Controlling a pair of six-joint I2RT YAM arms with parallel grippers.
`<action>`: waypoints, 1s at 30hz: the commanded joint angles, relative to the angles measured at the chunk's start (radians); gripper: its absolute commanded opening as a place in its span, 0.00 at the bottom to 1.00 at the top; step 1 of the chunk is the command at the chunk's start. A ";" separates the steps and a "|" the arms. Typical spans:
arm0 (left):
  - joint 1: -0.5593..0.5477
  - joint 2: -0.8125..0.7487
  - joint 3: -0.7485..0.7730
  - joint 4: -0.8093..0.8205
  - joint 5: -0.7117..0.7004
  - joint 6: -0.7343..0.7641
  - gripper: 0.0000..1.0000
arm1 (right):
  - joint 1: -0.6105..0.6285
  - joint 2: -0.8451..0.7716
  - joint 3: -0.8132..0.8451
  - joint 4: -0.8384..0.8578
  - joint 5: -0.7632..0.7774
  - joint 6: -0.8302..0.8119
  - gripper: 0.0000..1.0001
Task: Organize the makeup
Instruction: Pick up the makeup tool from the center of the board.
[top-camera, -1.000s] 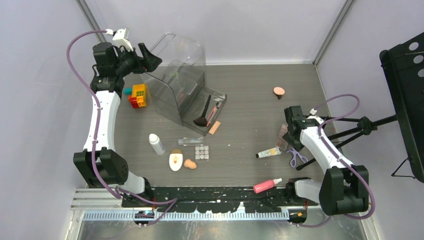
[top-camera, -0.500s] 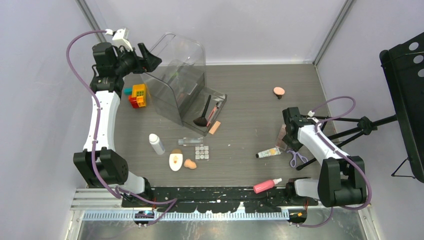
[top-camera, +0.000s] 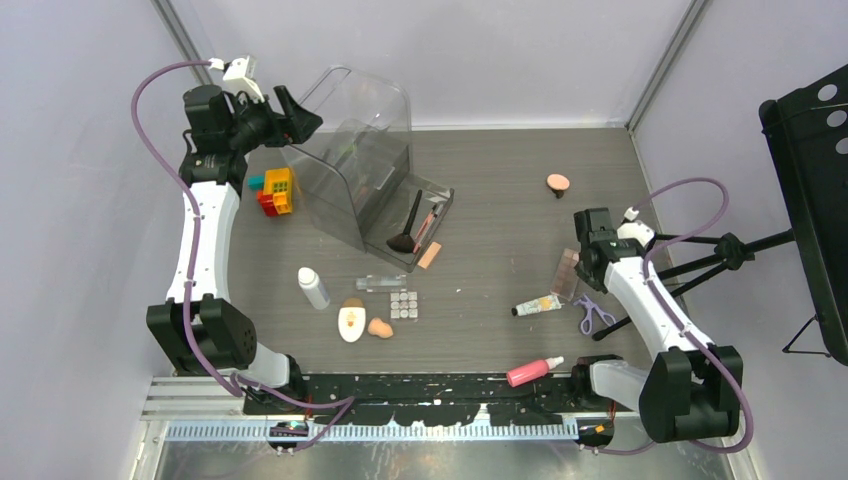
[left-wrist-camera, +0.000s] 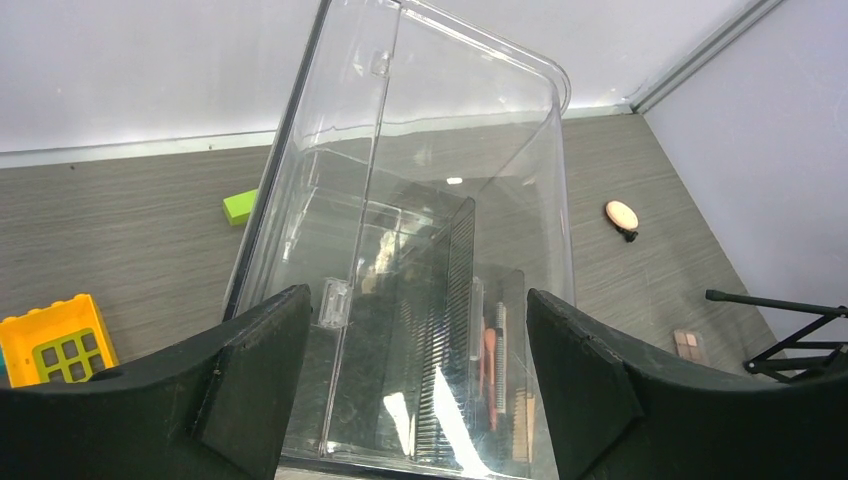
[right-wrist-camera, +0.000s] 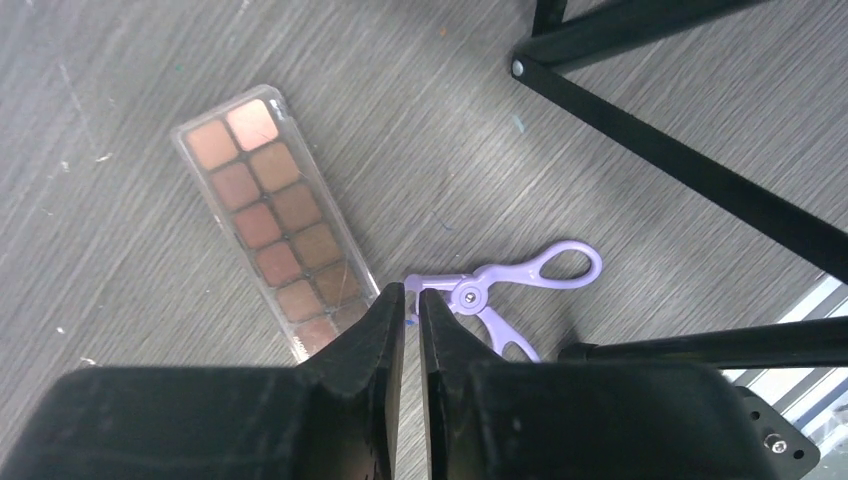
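Although the black brush (top-camera: 408, 222) and a couple of slim items already lie in the pulled-out drawer of the clear case (top-camera: 350, 150), I judge most of the job is still ahead. The white bottle (top-camera: 314, 288), clear bottle (top-camera: 382, 283), grey pan palette (top-camera: 404, 304), oval compact (top-camera: 351, 322), peach sponge (top-camera: 380, 328), cream tube (top-camera: 537, 305), pink bottle (top-camera: 534, 371) and the far sponge (top-camera: 558, 182) all sit loose on the table.

My right gripper (right-wrist-camera: 411, 300) hangs over the gap between the brown eyeshadow palette (right-wrist-camera: 277, 222) and the purple lash curler (right-wrist-camera: 510, 290), its jaws pressed almost together on nothing. My left gripper (left-wrist-camera: 415, 295) is spread wide, facing the case.

Compared with a second ago, the right jaws have closed and that wrist has swung back, uncovering the eyeshadow palette, which stays flat on the table. The left arm has not moved.
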 joint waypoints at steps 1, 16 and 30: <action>0.012 0.002 -0.026 -0.035 0.004 -0.022 0.81 | -0.002 -0.028 0.067 -0.026 0.043 -0.028 0.16; 0.016 0.002 -0.028 -0.030 0.010 -0.025 0.81 | -0.003 0.134 -0.018 0.050 -0.070 0.021 0.43; 0.024 -0.001 -0.029 -0.028 0.013 -0.026 0.81 | -0.003 0.176 -0.023 0.080 -0.084 -0.002 0.19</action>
